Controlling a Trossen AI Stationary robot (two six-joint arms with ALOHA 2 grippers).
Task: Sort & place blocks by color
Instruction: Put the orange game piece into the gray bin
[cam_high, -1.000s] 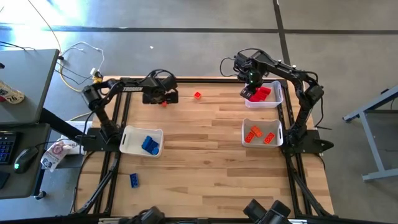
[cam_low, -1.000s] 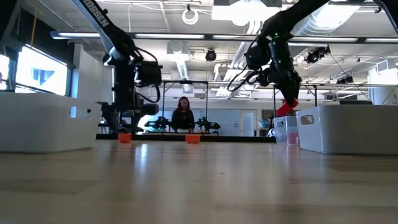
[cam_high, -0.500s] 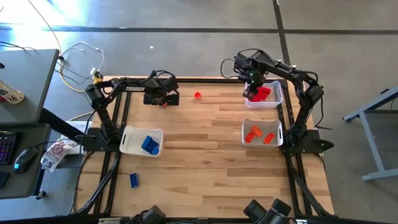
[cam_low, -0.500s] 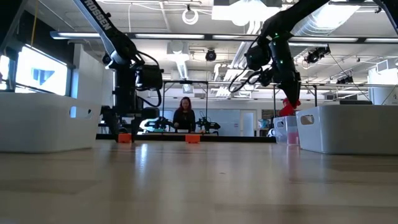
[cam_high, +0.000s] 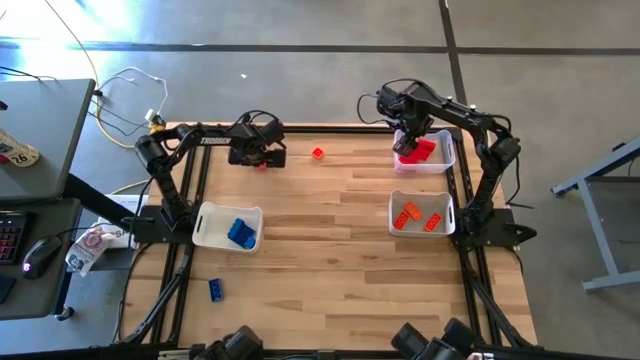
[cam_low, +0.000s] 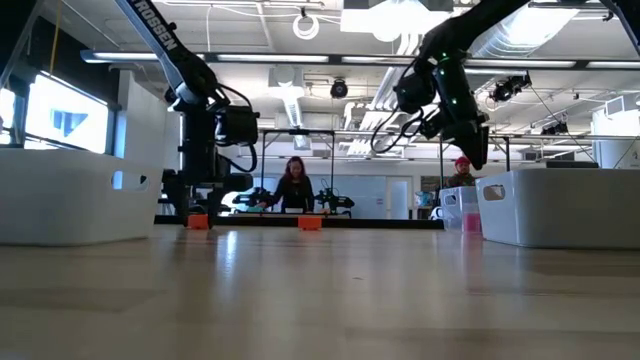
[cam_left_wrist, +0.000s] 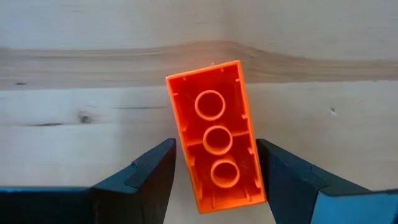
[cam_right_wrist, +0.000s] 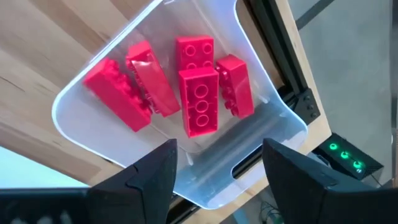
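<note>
Orange block (cam_left_wrist: 217, 145) on pale wood table (cam_left_wrist: 74, 118); red blocks (cam_right_wrist: 200, 102) in white bin (cam_right_wrist: 249, 163).

Wooden table (cam_high: 330, 250), three white bins (cam_high: 213, 215), loose orange block (cam_left_wrist: 217, 144), red block (cam_high: 317, 153), blue block (cam_high: 215, 289)

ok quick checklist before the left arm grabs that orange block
1. Orange block between the left gripper's jaws: ok.
2. Left jaws open, not yet touching the block: ok.
3. Block lined up with the jaws: not ok, it lies slightly skewed.
4. Block lying hollow side up, flat on the table: ok.
5. Right gripper open over the bin of red blocks, holding nothing: ok.
6. Orange bin reachable for the left arm: cannot tell.
</note>
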